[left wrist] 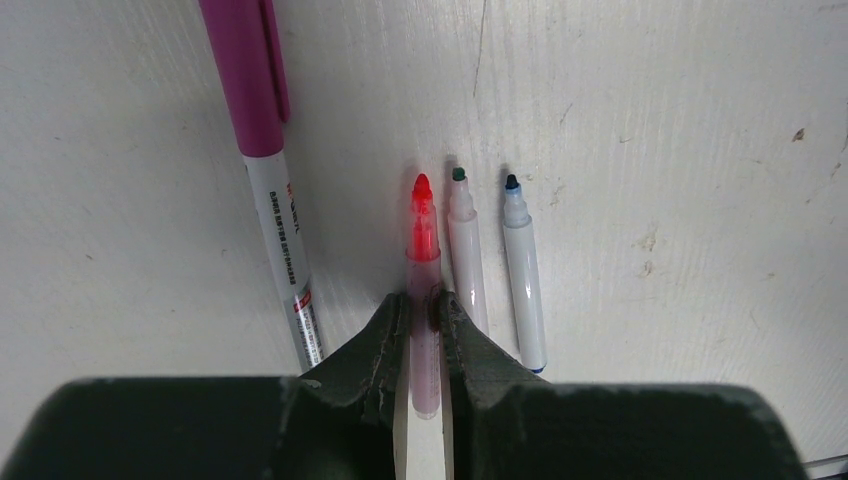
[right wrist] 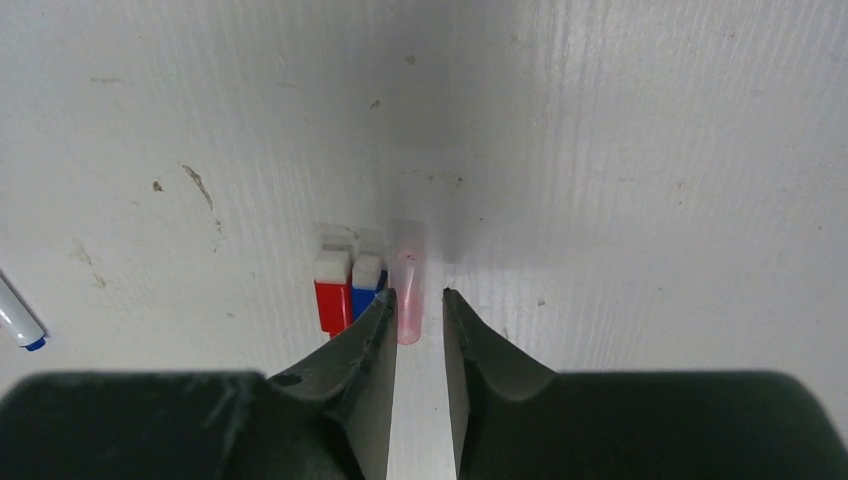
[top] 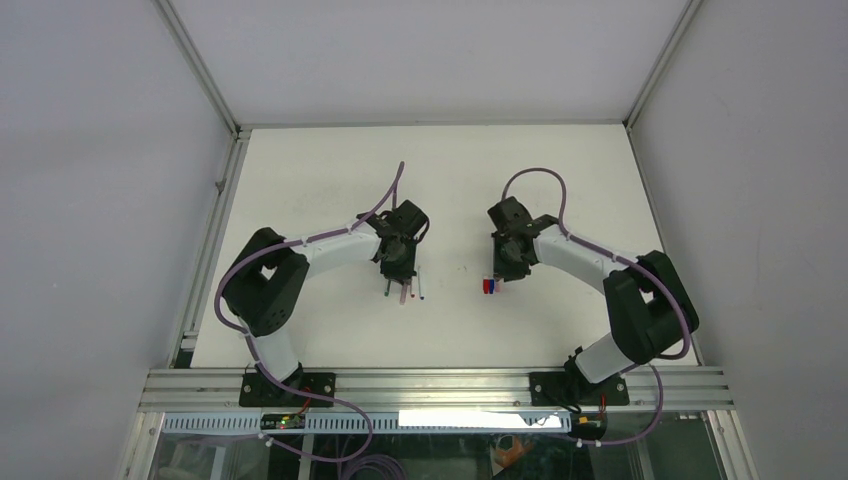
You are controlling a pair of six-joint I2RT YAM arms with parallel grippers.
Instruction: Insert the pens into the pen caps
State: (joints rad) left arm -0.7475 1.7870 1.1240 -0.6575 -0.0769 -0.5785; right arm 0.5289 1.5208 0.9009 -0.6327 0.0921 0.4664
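Note:
In the left wrist view my left gripper (left wrist: 424,305) is shut on a pink-barrelled pen (left wrist: 423,230) with a bare red tip, which lies on the table pointing away from me. Right beside it lie two white pens, one green-tipped (left wrist: 465,260) and one blue-tipped (left wrist: 523,280). In the right wrist view my right gripper (right wrist: 419,298) is open around a translucent pink pen cap (right wrist: 407,280). The cap sits against the left finger, with a gap to the right finger. A red cap (right wrist: 332,295) and a blue cap (right wrist: 365,283) lie just left of it.
A thicker marker with a magenta cap (left wrist: 265,150) lies left of the held pen. From above, both grippers (top: 396,268) (top: 505,268) are low over the white table (top: 440,170), a short way apart. A white pen end (right wrist: 15,322) shows at the left edge of the right wrist view.

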